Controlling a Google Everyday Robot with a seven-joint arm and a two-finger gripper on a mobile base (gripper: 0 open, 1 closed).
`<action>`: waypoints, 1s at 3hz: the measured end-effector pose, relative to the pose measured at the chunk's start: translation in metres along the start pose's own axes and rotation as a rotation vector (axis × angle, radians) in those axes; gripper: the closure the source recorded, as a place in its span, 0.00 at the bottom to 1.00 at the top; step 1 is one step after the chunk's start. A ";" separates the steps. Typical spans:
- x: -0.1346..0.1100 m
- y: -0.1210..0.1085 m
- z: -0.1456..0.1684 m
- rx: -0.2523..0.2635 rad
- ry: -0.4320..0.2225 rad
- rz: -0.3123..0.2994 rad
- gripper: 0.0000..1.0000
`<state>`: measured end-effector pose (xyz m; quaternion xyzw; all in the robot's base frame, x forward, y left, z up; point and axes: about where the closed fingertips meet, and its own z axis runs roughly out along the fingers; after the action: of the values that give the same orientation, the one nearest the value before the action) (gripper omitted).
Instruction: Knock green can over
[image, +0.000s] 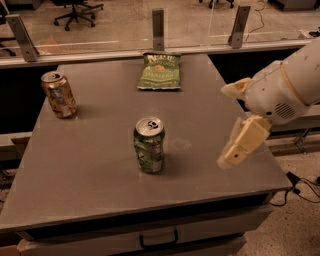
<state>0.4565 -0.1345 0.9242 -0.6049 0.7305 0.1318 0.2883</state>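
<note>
The green can (149, 145) stands upright near the middle of the grey table (90, 165), its silver top and pull tab facing up and its side slightly dented. My gripper (227, 125) hangs over the table's right side, to the right of the can and well apart from it. Its two cream fingers (245, 142) stand apart with nothing between them. The white arm reaches in from the right edge of the view.
An orange-brown can (59, 94) stands upright at the table's left. A flat green chip bag (160, 71) lies at the far middle. A glass barrier with metal posts (158, 22) runs behind the table. Cables (300, 182) lie on the floor at right.
</note>
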 end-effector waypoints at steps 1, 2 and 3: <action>-0.020 0.004 0.037 -0.022 -0.139 0.030 0.00; -0.028 0.002 0.039 -0.014 -0.163 0.035 0.00; -0.033 0.006 0.048 -0.032 -0.235 0.053 0.00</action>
<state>0.4663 -0.0803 0.9038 -0.5704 0.7052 0.2208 0.3586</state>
